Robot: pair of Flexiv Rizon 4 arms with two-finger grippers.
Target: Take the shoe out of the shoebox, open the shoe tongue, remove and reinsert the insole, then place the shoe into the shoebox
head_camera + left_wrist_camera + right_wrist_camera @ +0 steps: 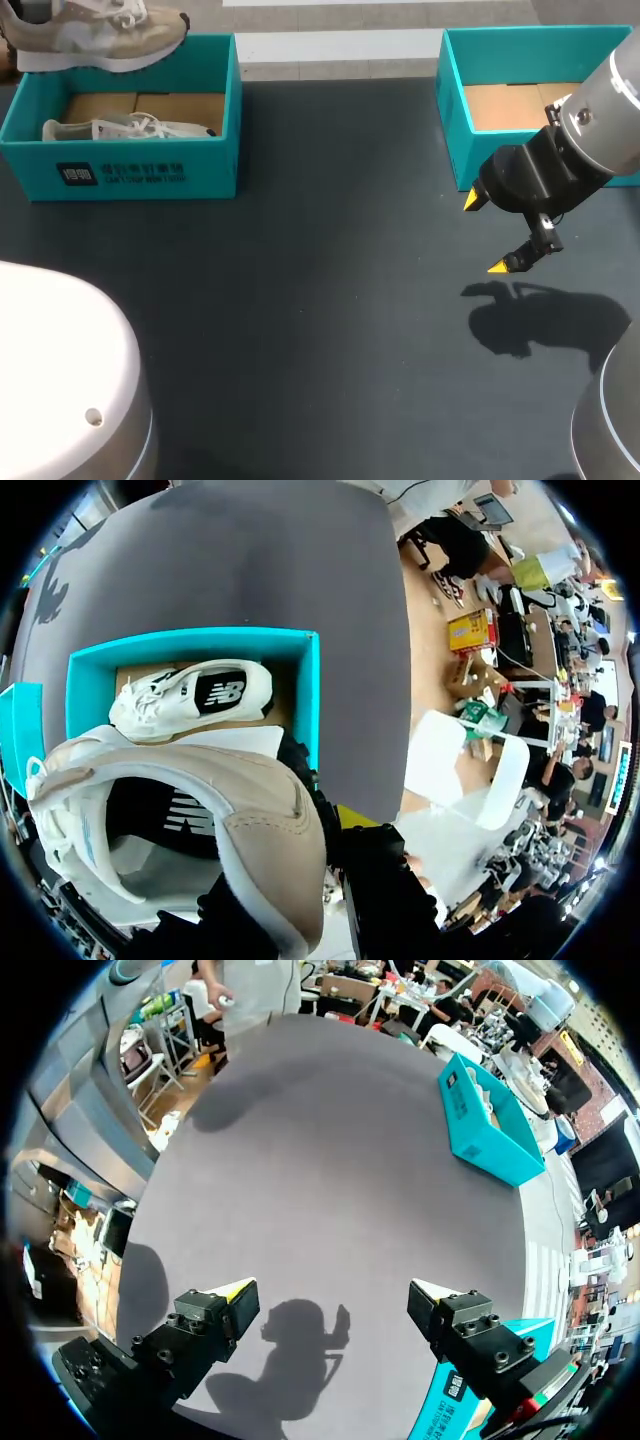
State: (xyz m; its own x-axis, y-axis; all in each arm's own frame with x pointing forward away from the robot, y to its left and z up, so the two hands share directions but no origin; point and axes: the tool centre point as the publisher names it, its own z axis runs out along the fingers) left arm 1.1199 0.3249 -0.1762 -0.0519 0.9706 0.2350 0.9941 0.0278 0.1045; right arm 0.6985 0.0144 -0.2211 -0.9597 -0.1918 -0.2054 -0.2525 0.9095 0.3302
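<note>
A beige shoe hangs above the left teal shoebox. My left gripper is shut on its heel collar. One yellow fingertip shows outside the shoe and the other is hidden inside it. In the left wrist view the beige shoe fills the foreground, its opening facing the camera. A white shoe lies on its side inside that box, also visible from the left wrist as the white shoe. My right gripper hovers open and empty over the dark table, beside the right teal shoebox.
The right shoebox holds only cardboard lining. In the right wrist view the open gripper faces bare dark mat, with the left shoebox far ahead. White rounded arm housings fill the near corners of the head view.
</note>
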